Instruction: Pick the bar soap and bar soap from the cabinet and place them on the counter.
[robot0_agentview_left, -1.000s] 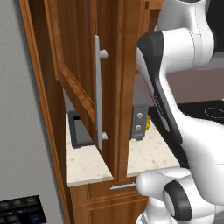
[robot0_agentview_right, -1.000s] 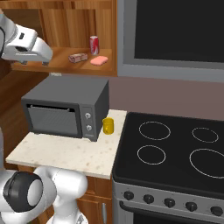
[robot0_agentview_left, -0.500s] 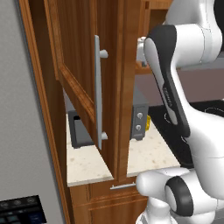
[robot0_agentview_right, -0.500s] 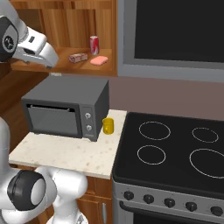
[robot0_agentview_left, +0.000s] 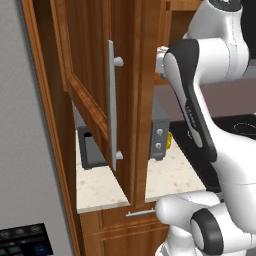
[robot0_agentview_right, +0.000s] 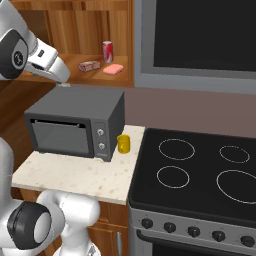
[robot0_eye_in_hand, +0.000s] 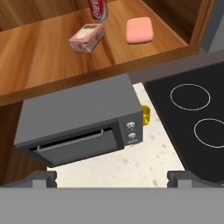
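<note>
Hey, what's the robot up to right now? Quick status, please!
Gripper open, holding nothing, outside the cabinet. Pink bar soap on the shelf, untouched, boxed soap beside it. Red can behind them; path looks open.

1. This is a home kitchen (a rendered one): a black stovetop (robot0_agentview_right: 200, 172) with ringed burners and a row of knobs sits beside a beige speckled tabletop (robot0_agentview_right: 75, 175).
2. A grey microwave (robot0_agentview_right: 75, 127) stands on that tabletop, with a small yellow object (robot0_agentview_right: 123, 144) just beside it.
3. Above hangs a reddish-brown wooden cabinet (robot0_agentview_left: 100, 90), its door open, with a long silver handle (robot0_agentview_left: 112, 105).
4. Its shelf (robot0_eye_in_hand: 52, 52) holds household goods: a red can (robot0_eye_in_hand: 98, 8), a pink packet (robot0_eye_in_hand: 86, 37) and a salmon bar soap (robot0_eye_in_hand: 139, 30).
</note>
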